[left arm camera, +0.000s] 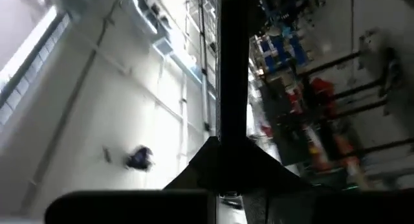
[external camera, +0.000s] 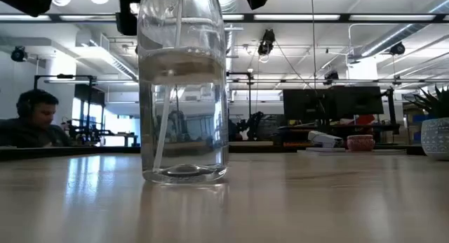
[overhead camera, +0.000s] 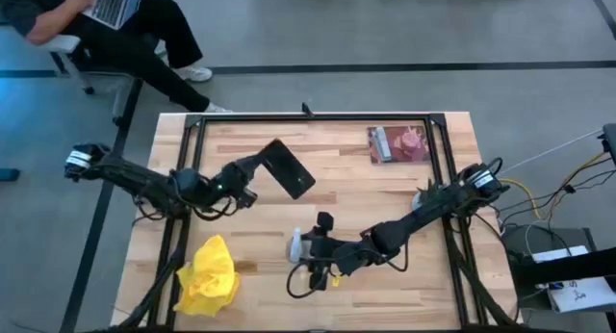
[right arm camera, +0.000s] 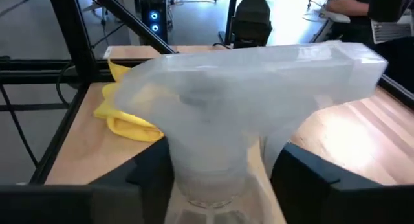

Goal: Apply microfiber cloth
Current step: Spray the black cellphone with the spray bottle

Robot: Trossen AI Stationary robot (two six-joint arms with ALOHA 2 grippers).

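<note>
The yellow microfiber cloth [overhead camera: 207, 275] lies crumpled on the table's near left part, and no gripper touches it; it also shows in the right wrist view [right arm camera: 126, 114]. My left gripper [overhead camera: 258, 166] is left of the table's middle, shut on a black phone [overhead camera: 290, 168]. My right gripper [overhead camera: 310, 251] is near the front middle, shut on a clear plastic spray bottle [external camera: 184, 88], whose base stands on the table. My left gripper pinches the phone's end nearest the arm [left arm camera: 229, 153] between its two fingers, coming from the table's left. The phone runs on from the fingers, seen edge-on [left arm camera: 233, 68], and slants upward off the table. My right gripper has the bottle's neck [right arm camera: 210, 172], just under the spray head [right arm camera: 272, 68], between its two fingers [right arm camera: 152, 169]. The fingers come level from the table's right. The bottle stands upright with its base [external camera: 184, 174] on the table.
A pink pot and a grey object sit on a flat book at the far right. Black frame rails [overhead camera: 443, 150] run along the table's sides and far edge. A person with a laptop [overhead camera: 106, 11] sits beyond the far left corner. Bare wood lies between cloth and bottle.
</note>
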